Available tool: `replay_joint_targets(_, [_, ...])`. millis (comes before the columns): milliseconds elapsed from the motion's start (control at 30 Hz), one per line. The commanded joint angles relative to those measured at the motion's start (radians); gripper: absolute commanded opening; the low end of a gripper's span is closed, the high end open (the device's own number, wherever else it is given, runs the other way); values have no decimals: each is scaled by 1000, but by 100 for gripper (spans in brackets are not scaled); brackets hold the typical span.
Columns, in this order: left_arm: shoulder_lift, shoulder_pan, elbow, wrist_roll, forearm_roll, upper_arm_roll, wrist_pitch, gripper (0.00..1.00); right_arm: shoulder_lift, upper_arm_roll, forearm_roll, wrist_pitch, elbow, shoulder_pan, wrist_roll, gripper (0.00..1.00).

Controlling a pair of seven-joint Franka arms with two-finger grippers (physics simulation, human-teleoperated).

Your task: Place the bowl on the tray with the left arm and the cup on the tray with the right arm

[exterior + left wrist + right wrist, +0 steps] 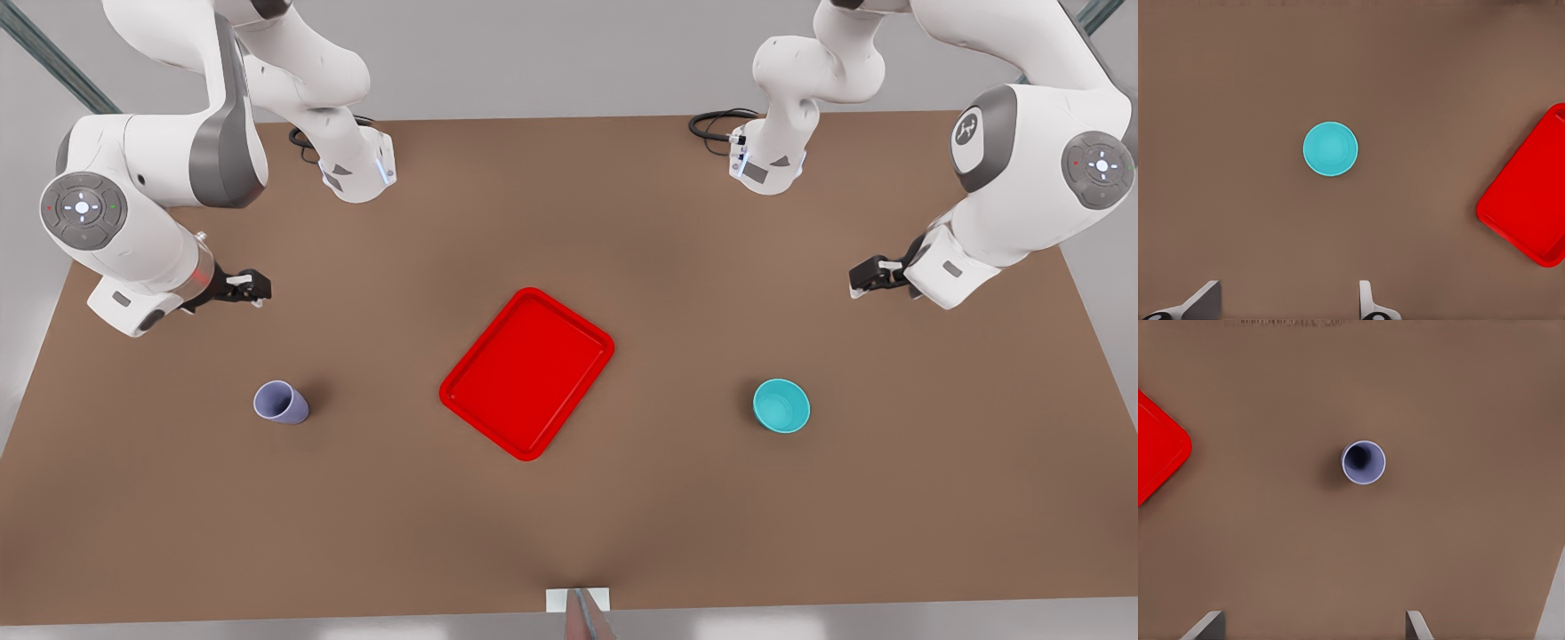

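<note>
The turquoise bowl (pixel 781 405) sits upright on the brown table at the front view's right, also seen from above as the bowl (pixel 1330 149). My left gripper (pixel 867 277) hovers well above and behind it, open and empty, its fingertips (pixel 1366 297) clear of the bowl. At the front view's left the lavender cup (pixel 282 402) stands upright, its dark inside visible in the cup (pixel 1363 462). My right gripper (pixel 252 286) hangs above and behind it, open, holding nothing. Between them lies the empty red tray (pixel 527 373), turned at an angle; its edge shows as the tray (pixel 1528 200) and the tray (pixel 1155 447).
Both arm bases (pixel 356 169) (pixel 769 164) stand at the table's far edge with black cables beside them. A small white tag (pixel 578 600) sits at the table's near edge. Bare brown tabletop separates each object from the tray.
</note>
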Motion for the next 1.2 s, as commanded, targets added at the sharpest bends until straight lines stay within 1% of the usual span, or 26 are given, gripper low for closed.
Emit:
replay_joint_targets(0, [-1, 1, 0, -13, 1, 5, 5, 100, -1, 0, 1, 5, 0, 2, -14, 100])
replay_joint_targets(67, [37, 3, -1, -33, -2, 19, 3, 100, -1, -1, 1, 6, 0, 2, -11, 100])
replay_joint_targets(100, [140, 3, 0, -31, -11, 36, 37, 100, 0, -1, 1, 5, 0, 0, -12, 100])
replay_joint_targets(133, [220, 1, -1, -34, -10, 33, 171, 100, 2, -1, 1, 5, 0, 0, -14, 100])
replay_joint_targets(167, [300, 33, -13, -33, -62, 33, 284, 100, 4, -1, 1, 5, 0, 2, -14, 100])
replay_joint_targets(200, [312, 38, -107, -30, -157, 33, 422, 100, 7, -1, 1, 3, 0, 2, -34, 100])
replay_joint_targets(233, [310, 38, -199, -25, -163, 33, 517, 100, 16, 0, 1, -4, 0, 0, -26, 100])
replay_joint_targets(267, [310, 36, -225, -25, -203, 30, 546, 100, 19, 0, 1, -8, 0, -2, -23, 100])
replay_joint_targets(300, [310, 36, -269, -31, -321, 31, 594, 100, 23, 0, 1, -9, 0, 0, -23, 100])
replay_joint_targets(333, [321, 36, -271, -19, -318, 30, 624, 100, 30, 2, 1, -9, 0, 5, -21, 100])
replay_joint_targets(367, [358, 38, -270, -10, -318, 31, 624, 100, 37, 2, 1, -9, -1, 8, -21, 100])
replay_joint_targets(433, [399, 81, -266, 200, -321, 30, 626, 100, 40, 8, -1, -9, -7, 11, -21, 100])
replay_joint_targets(467, [425, 96, -251, 214, -323, 28, 656, 100, 45, 8, -1, -9, -7, 11, -21, 100])
replay_joint_targets(500, [441, 133, -247, 367, -323, 7, 669, 100, 48, 8, -1, -9, -7, 11, -21, 100])
replay_joint_targets(600, [456, 142, -262, 667, -321, 7, 647, 100, 50, 8, -1, -9, -7, 11, -21, 100])
replay_joint_targets(900, [490, 139, -303, 657, -327, -1, 658, 100, 53, 8, -4, -23, -29, 11, -12, 100])
replay_joint_targets(1067, [533, 139, -303, 657, -353, -30, 722, 100, 54, 8, -4, -23, -29, 11, -12, 100])
replay_joint_targets(1100, [533, 139, -303, 656, -353, -32, 727, 90, 53, 8, -4, -24, -29, 12, -12, 100])
replay_joint_targets(1133, [533, 139, -303, 641, -353, -35, 727, 63, 53, 9, -4, -24, -29, 12, -11, 100])
replay_joint_targets(1167, [533, 139, -303, 624, -353, -43, 727, 50, 53, 9, -4, -24, -29, 12, -12, 100])
